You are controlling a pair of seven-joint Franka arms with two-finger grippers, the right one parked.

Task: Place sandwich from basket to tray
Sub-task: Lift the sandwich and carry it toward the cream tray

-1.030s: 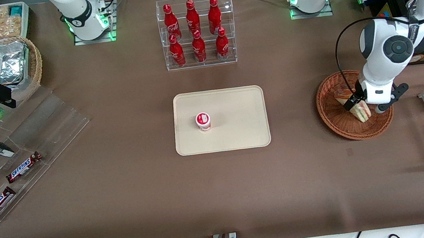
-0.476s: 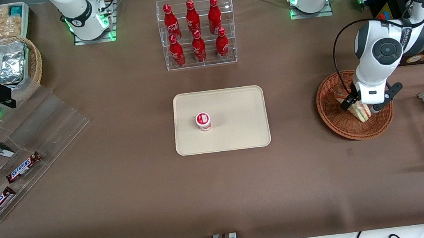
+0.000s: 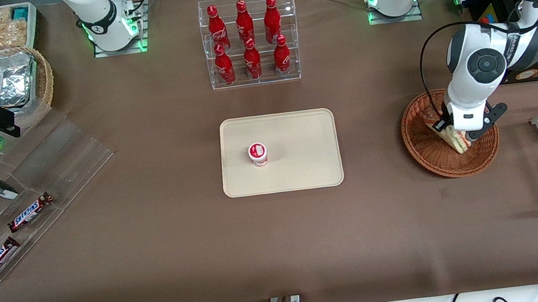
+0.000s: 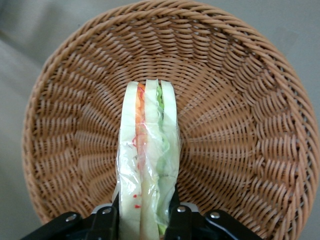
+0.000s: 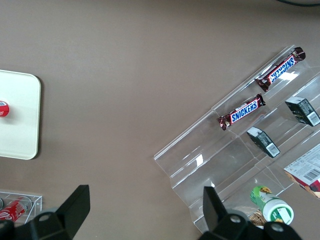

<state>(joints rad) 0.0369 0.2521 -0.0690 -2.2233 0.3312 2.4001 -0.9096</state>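
Gripper (image 4: 142, 222) clamped on the sandwich (image 4: 147, 155), wedge upright over the basket (image 3: 424, 150). Sitting at the working arm's end, well apart from the tray (image 3: 303, 167), which has just a red-lidded cup (image 3: 258, 153).

We see six red bottles (image 3: 247, 38) in a clear rack (image 3: 256, 80), farther from the front camera than a small red-lidded cup (image 3: 258, 153). Two Snickers bars (image 3: 30, 212) lie on a clear stepped stand (image 3: 40, 172) toward the parked arm's end of the bench (image 3: 168, 260).
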